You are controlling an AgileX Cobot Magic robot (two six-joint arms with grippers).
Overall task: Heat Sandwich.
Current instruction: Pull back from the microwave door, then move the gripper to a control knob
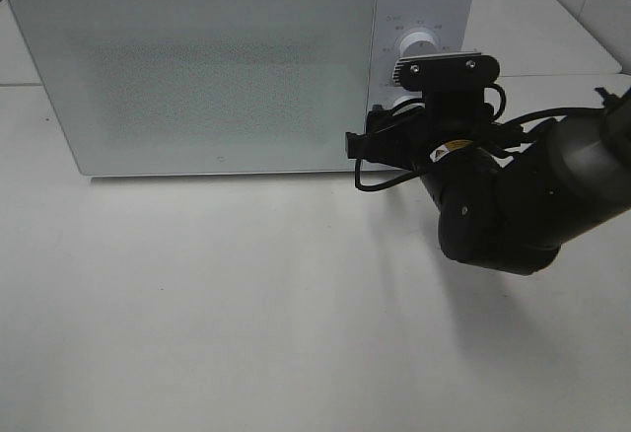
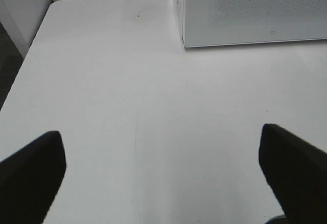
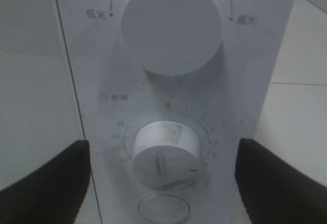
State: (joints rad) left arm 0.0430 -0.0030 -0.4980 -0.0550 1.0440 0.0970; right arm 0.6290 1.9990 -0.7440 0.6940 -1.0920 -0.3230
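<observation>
A white microwave [image 1: 217,67] stood at the back of the pale surface [image 1: 246,294], its frosted door [image 1: 197,72] shut. The sandwich could not be seen in any view, and the door gave no look inside.

The right arm [image 1: 523,205] reached across to the control panel at the microwave's right end. Its wrist view showed the right end effector [image 3: 161,178] open, with its two dark fingers [image 3: 46,183] spread wide on either side of the lower dial [image 3: 166,155] and clear of it, gripping nothing. Above that dial sat a larger knob [image 3: 172,27], its red mark pointing straight up, and below it the edge of a round button [image 3: 163,208].

The left end effector [image 2: 163,178] hung open over bare surface, holding nothing, with the microwave's front corner [image 2: 184,35] well ahead of it.
</observation>
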